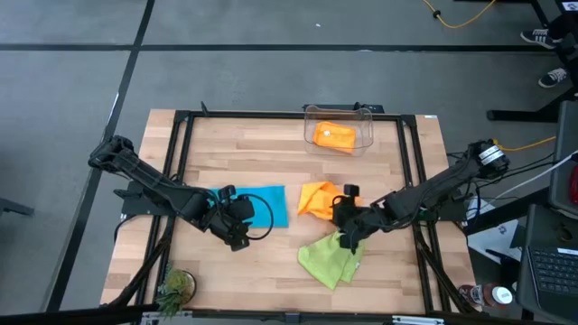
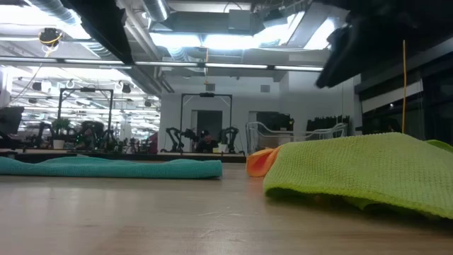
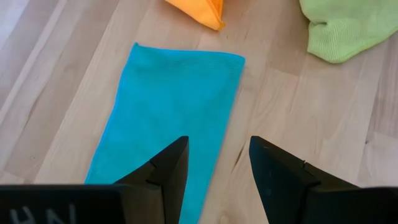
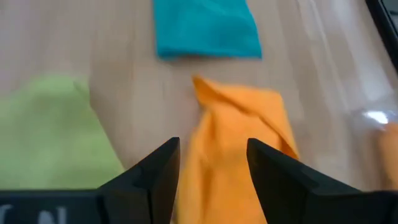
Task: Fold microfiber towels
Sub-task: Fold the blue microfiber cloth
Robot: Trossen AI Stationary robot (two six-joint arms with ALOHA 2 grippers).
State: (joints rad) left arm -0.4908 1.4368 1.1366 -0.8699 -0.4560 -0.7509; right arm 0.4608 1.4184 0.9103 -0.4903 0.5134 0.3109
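A teal-blue towel [image 1: 268, 206] lies flat on the table as a folded oblong; it also shows in the left wrist view [image 3: 171, 106] and the low view [image 2: 113, 167]. A crumpled orange towel [image 1: 316, 199] lies to its right, and a rumpled lime green towel [image 1: 330, 260] lies nearer the front edge. A second orange towel [image 1: 332, 135] lies in the clear bin. My left gripper [image 3: 217, 168] is open above the teal towel's left end. My right gripper [image 4: 211, 168] is open above the orange towel [image 4: 239, 143], beside the green towel [image 4: 53, 130].
The clear plastic bin [image 1: 359, 116] stands at the table's far edge, right of centre. A small potted plant [image 1: 174, 287] stands at the near left corner. A black frame [image 1: 185, 126] runs around the tabletop. Bare wood lies between the bin and the towels.
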